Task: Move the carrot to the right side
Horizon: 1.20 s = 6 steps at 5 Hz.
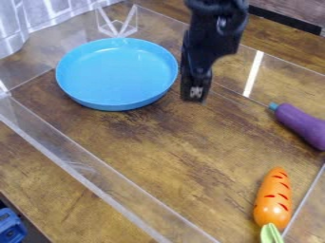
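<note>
The carrot (pixel 273 196) is a plump orange toy with darker stripes and a light green leafy top. It lies on the wooden table at the lower right, near the clear wall. My gripper (pixel 195 92) hangs from the black arm at the upper middle, beside the blue plate's right rim and far from the carrot. Its fingers sit close together and hold nothing that I can see.
A blue plate (pixel 76 87) sits at the upper left. A purple eggplant (pixel 303 123) lies at the right edge above the carrot. Clear plastic walls (pixel 89 171) border the wooden table at the front, left and right.
</note>
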Each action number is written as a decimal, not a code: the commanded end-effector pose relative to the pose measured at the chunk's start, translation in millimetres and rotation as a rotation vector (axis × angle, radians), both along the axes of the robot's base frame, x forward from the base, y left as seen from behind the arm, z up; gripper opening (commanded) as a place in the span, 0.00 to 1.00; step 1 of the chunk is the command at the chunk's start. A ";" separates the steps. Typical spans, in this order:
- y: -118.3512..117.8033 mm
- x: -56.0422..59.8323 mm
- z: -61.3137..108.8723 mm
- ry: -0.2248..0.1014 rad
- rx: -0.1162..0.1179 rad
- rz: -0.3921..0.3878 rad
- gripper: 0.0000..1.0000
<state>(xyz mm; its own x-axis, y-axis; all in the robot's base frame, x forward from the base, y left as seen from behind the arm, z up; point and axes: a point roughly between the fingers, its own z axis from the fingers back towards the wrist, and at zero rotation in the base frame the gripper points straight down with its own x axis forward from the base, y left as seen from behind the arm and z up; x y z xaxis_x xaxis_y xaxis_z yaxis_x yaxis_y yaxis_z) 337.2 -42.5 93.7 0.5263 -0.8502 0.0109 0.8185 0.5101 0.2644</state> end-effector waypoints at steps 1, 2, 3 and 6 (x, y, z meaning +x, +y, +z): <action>9.7 -3.1 -6.7 -0.061 0.009 0.047 1.00; 2.0 7.5 -9.6 -0.081 0.016 -0.044 1.00; -6.1 14.4 -6.0 -0.097 0.022 -0.122 1.00; -3.2 12.9 17.0 -0.126 0.047 -0.366 1.00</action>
<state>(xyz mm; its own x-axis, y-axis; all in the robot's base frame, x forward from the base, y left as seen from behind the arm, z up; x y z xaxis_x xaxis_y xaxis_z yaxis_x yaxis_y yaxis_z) 348.0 -50.4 87.6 0.1848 -0.9827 -0.0117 0.9279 0.1706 0.3315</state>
